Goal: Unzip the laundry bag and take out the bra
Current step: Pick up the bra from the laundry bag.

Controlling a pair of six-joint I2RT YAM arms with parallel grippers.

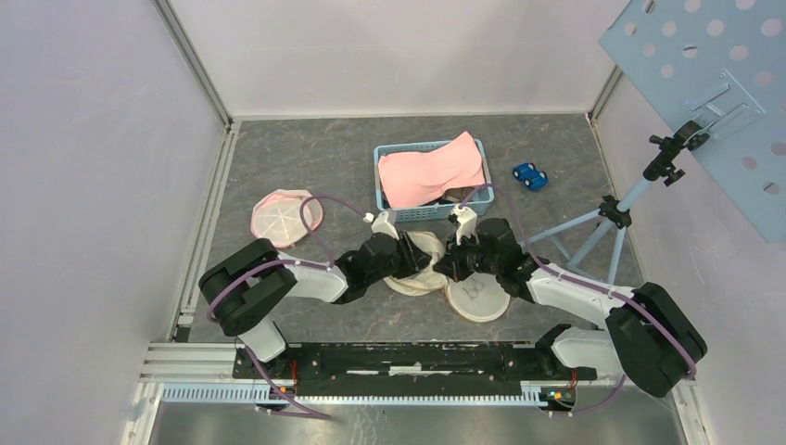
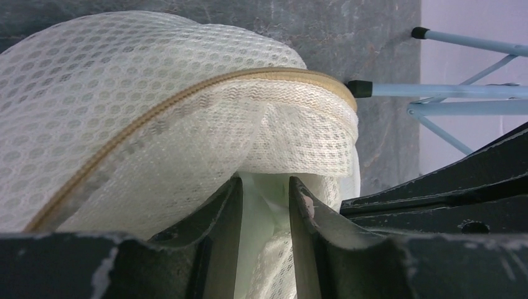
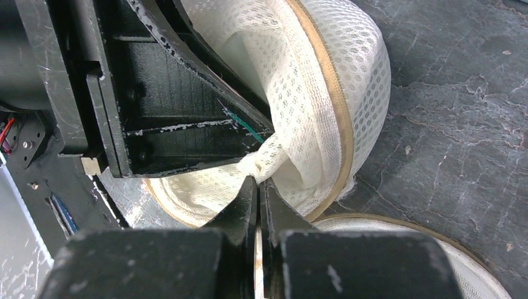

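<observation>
Evidently mid-unzip: left gripper [image 2: 264,187] is part open around laundry bag [image 2: 124,75] mesh, right gripper [image 3: 258,185] pinches a fold at its tips; next likely needs a steady pull along the zipper [image 2: 187,94].

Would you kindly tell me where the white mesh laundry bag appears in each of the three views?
Top external: laundry bag mid-picture, just below the blue basket.
Left wrist: fills the upper left and centre.
Right wrist: top centre, curving down the right.
Shared landmark: its tan zipper, seen in both wrist views.
</observation>
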